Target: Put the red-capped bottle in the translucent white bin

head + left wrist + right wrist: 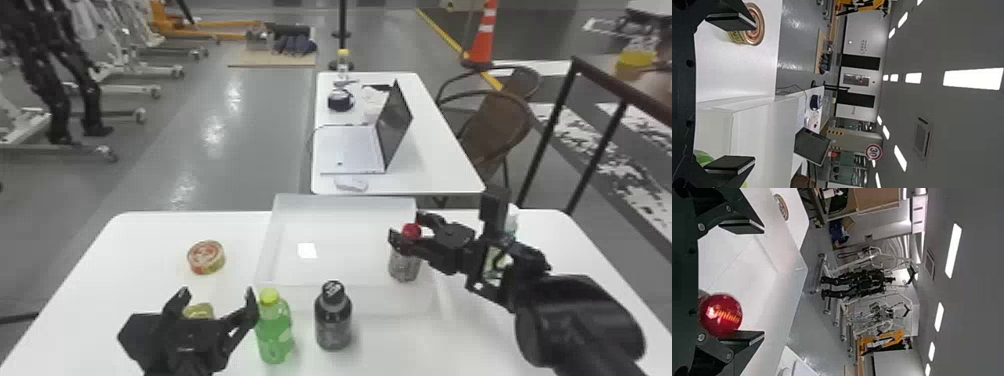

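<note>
Right claw (406,226) at the right-hand side of the translucent white bin (345,196), its two fingers parted. Between them rises the red cap (721,314), closer to one finger than to the other; whether that finger touches it, I cannot tell. Below the claw, the red-capped bottle (404,267) stands upright, seemingly within the bin and on its floor — beside the wall nearest the right arm.

Progress, as judged from where I stand: nearly complete. The placing itself appears done, with the bottle inside the bin and no firm grip visible upon it. Left to do is the clearing of the claw: a pull back toward the right arm's side, fingers wide, until both are free of the cap. A skewed exit could catch the cap and tip the bottle against the wall.

Left claw (216,298) parked over the near left part of the counter (125,260), fingers spread and gripping nothing. Just to its right stands a green bottle (274,330), and farther right a dark bottle (333,322), both in front of the bin; beyond the claw lies a round tin (206,257). None of these belongs to the task — each can be left alone.
</note>
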Controlling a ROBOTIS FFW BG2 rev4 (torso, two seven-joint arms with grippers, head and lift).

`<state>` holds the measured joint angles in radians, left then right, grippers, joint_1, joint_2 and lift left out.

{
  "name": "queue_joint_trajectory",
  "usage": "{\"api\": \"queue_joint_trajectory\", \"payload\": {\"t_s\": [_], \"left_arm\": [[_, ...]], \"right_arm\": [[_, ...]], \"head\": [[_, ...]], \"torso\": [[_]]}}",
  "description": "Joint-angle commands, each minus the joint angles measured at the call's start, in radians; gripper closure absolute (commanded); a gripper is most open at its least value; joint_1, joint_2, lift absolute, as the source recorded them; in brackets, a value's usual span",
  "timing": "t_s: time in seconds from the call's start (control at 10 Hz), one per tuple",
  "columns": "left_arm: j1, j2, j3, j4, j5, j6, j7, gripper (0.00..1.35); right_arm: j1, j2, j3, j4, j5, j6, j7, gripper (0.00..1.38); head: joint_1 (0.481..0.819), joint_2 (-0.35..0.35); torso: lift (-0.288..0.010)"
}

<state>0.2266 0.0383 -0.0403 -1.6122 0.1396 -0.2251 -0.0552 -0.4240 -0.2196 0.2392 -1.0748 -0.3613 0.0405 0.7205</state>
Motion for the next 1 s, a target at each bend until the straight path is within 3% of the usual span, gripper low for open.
{"api": "queue_joint_trajectory", "payload": {"t_s": [0.0, 0.2, 0.4, 0.6, 0.9], "left_arm": [[0.000, 0.000, 0.000, 0.000, 0.000, -0.005, 0.000, 0.11], [0.004, -0.002, 0.002, 0.000, -0.002, -0.008, 0.000, 0.11], [0.005, -0.002, 0.002, 0.000, -0.002, -0.016, 0.000, 0.11], [0.010, -0.003, 0.004, -0.002, -0.008, -0.026, 0.000, 0.11], [0.013, -0.008, 0.008, -0.002, -0.018, -0.034, 0.002, 0.11]], "right_arm": [[0.123, -0.001, -0.083, -0.221, 0.039, 0.036, -0.044, 0.33], [0.280, 0.016, -0.204, -0.471, 0.154, 0.081, -0.098, 0.33], [0.430, 0.068, -0.288, -0.623, 0.211, 0.072, -0.158, 0.33], [0.534, 0.123, -0.311, -0.637, 0.211, 0.041, -0.182, 0.33], [0.634, 0.171, -0.310, -0.620, 0.189, -0.053, -0.220, 0.33]], "head": [[0.549, 0.000], [0.549, 0.000], [0.549, 0.000], [0.549, 0.000], [0.549, 0.000]], "torso": [[-0.100], [-0.100], [-0.100], [-0.100], [-0.100]]}}
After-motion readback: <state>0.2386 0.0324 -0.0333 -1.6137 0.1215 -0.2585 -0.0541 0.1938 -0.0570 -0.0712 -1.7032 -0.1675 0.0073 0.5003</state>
